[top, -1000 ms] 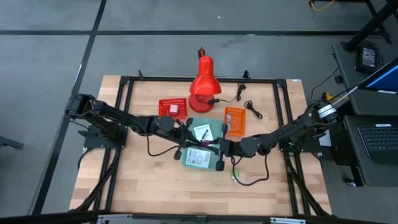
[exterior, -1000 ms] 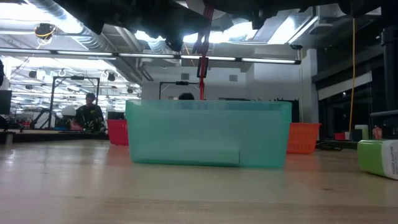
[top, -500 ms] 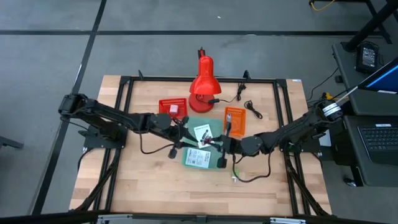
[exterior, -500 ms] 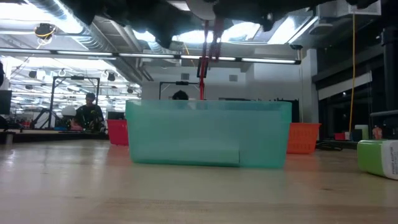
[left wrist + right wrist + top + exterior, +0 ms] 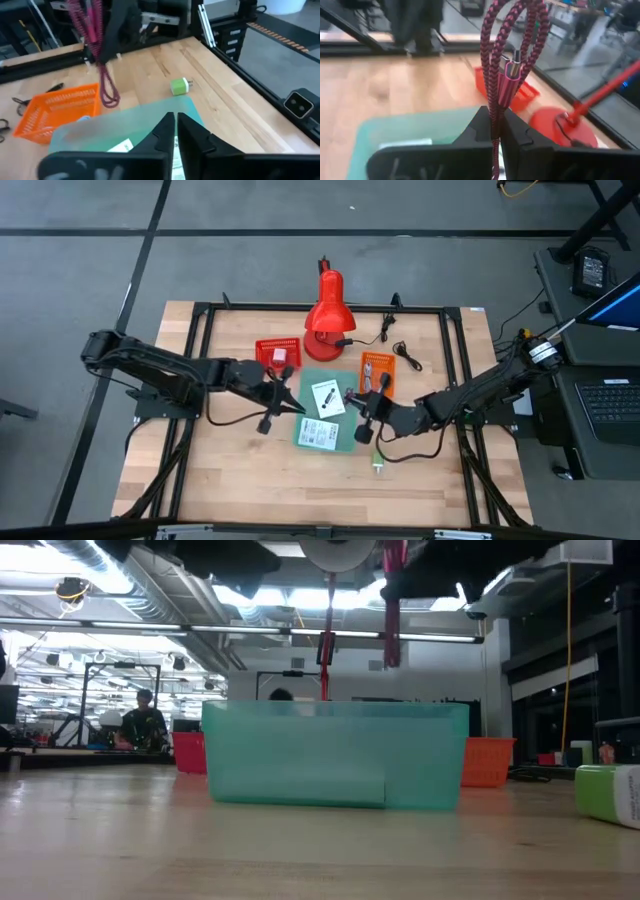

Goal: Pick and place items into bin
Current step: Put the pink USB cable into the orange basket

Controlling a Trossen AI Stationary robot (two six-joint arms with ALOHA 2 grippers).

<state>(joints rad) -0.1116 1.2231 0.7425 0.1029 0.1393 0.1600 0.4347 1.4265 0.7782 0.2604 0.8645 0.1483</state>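
Right end effector (image 5: 492,131) (pinched tight) holds pink cable (image 5: 507,47) over bin (image 5: 352,432).

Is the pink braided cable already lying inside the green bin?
No, the right claw holds the pink braided cable pinched in the air above the green bin.

A pink braided cable (image 5: 512,35) hangs looped from the right claw (image 5: 493,125) above the translucent green bin (image 5: 305,418) at frame centre. Two white printed cards (image 5: 324,396) lie flat inside the bin. A green block (image 5: 379,463) sits on the table, lower right of the bin.
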